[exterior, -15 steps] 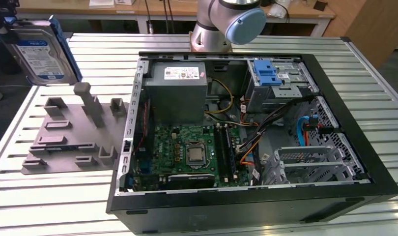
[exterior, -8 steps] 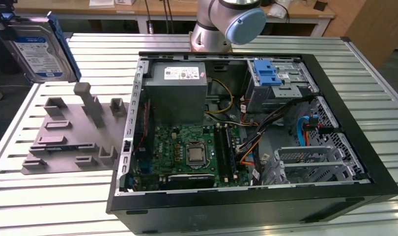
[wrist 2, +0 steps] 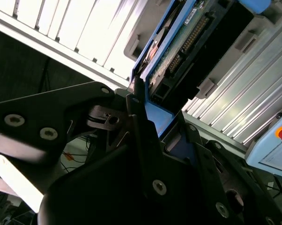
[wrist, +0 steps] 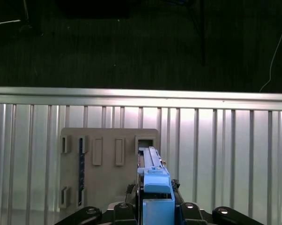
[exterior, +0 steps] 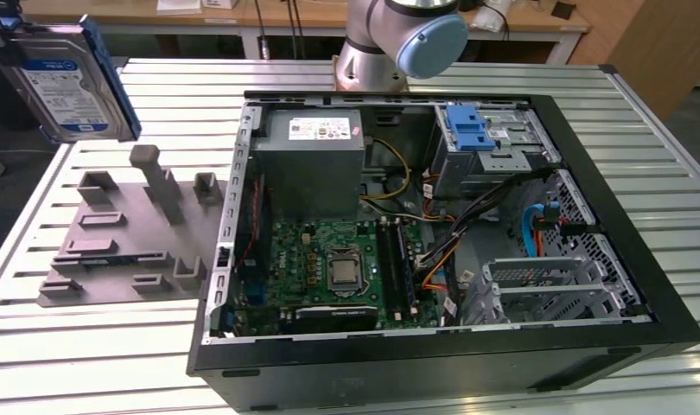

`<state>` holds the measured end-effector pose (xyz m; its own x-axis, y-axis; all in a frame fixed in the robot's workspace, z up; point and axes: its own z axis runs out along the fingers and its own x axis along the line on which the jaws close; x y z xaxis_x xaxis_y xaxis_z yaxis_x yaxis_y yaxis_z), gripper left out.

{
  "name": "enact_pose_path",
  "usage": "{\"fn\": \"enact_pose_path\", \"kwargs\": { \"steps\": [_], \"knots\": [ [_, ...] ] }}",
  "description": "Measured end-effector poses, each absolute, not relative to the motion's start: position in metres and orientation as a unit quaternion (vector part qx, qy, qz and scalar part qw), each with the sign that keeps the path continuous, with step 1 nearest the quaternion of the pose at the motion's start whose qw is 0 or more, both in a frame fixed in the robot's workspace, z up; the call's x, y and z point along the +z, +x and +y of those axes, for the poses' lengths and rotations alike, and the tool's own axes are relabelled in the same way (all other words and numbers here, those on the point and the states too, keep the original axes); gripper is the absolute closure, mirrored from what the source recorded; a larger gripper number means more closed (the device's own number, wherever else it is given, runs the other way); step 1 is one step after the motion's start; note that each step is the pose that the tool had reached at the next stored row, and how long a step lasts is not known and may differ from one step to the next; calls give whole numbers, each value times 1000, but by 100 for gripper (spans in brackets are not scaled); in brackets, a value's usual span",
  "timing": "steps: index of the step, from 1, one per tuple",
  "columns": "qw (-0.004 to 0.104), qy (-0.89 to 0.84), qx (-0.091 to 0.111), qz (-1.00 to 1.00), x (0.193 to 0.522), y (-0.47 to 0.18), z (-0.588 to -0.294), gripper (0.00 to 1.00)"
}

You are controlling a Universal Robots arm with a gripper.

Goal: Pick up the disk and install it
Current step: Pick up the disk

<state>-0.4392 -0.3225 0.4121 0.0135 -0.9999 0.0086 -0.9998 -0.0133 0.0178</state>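
High above the grey fixture (exterior: 125, 238), your gripper (wrist: 155, 190) is clamped on the disk (exterior: 67, 82), well clear of the worktop (exterior: 97, 363); if that edge grip slips, it could tilt and snag the computer case (exterior: 442, 367).

Ribbed aluminium tabletop (wrist: 225, 140) lying below the claw (wrist: 156, 208), its slats bright with reflected light. Beyond the claw, past the tabletop's edge, dark floor (wrist: 131, 42). Exterior view: pale wooden desk (exterior: 292, 15) behind the tabletop; brown wooden panel (exterior: 661, 52) well apart from the claw.
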Motion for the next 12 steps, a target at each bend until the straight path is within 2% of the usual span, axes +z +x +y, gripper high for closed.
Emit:
{"fn": "enact_pose_path", "kwargs": {
  "steps": [12],
  "knots": [
    [9, 712, -3, -702, 422, -439, -322, 64]
  ]
}}
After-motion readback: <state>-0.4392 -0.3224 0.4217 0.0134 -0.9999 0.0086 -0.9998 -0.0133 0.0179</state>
